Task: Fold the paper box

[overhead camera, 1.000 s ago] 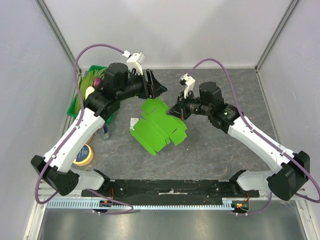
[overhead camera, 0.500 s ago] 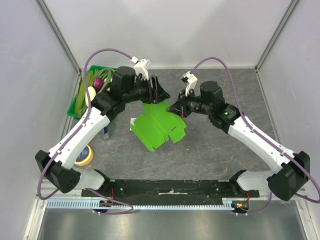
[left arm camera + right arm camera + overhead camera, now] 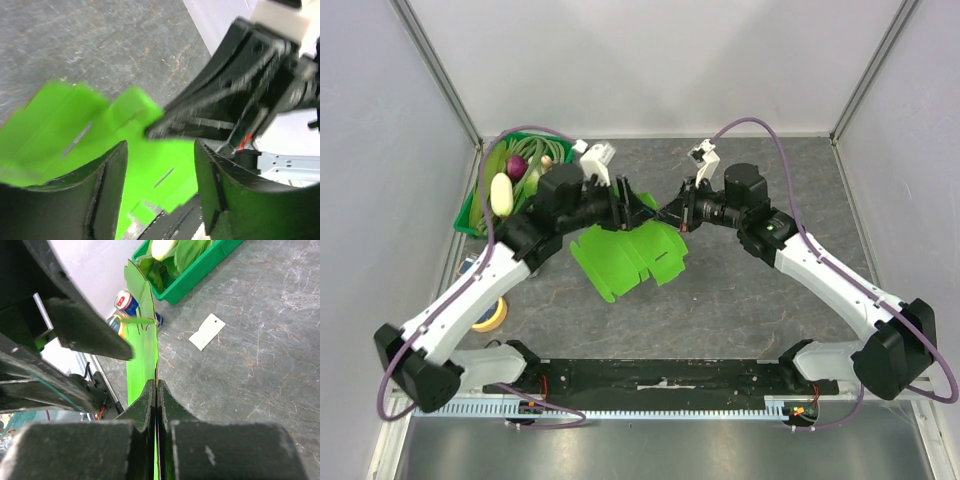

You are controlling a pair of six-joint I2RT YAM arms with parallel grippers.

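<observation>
The paper box point(image 3: 625, 255) is a flat lime-green card cut-out with flaps and slits, held tilted above the grey table. My right gripper point(image 3: 672, 212) is shut on its upper right edge; in the right wrist view the card point(image 3: 142, 352) runs edge-on out of the closed jaws point(image 3: 156, 390). My left gripper point(image 3: 638, 205) stands open just left of that grip, at the card's raised top edge. In the left wrist view the green card point(image 3: 75, 135) shows beyond the gap between the fingers point(image 3: 107, 190), with the right gripper's black body point(image 3: 225, 100) close ahead.
A green crate point(image 3: 468, 212) of vegetables stands at the back left, partly under the left arm. A tape roll point(image 3: 490, 312) lies near the left arm's base. In the right wrist view, a white tag point(image 3: 207, 332) lies on the table and a can point(image 3: 125, 301) stands by the crate point(image 3: 200, 270).
The left arm has moved down and toward the card's top edge, meeting the right gripper. The card has shifted slightly toward the back left and tilted up. The right gripper keeps its grip.
</observation>
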